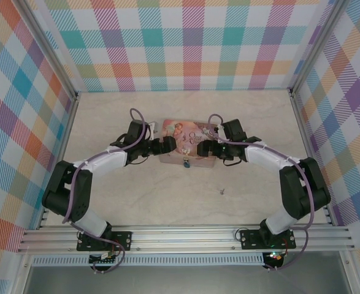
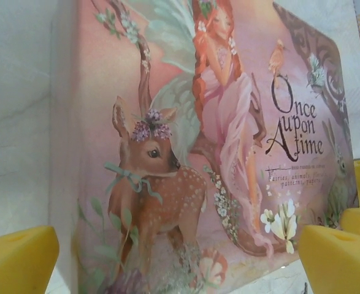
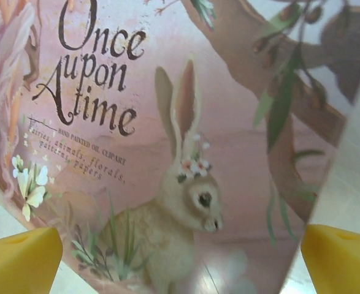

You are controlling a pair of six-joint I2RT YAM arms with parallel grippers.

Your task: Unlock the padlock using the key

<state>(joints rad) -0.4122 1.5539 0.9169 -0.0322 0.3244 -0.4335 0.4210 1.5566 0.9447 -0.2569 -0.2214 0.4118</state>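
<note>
My left pincer [image 1: 167,146] and right pincer [image 1: 206,147] stood released, flanking the tin [image 1: 186,136]; the padlock [image 1: 186,163] sat between them, the key [image 1: 222,191] lay nearer the right one.

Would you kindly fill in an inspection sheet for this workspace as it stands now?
Surface: pale marbled table.
Job's things: teal padlock at the near edge of the pink tin; key, a dark speck on the table, apart from the tin, on the right arm's side.
Clutter: nothing seen.
Grippers: left gripper and right gripper both open, one at each end of the tin; contact cannot be told.
Cables: purple cables run along both arms.
Surroundings: plaid walls on three sides; aluminium frame at the near edge.
</note>
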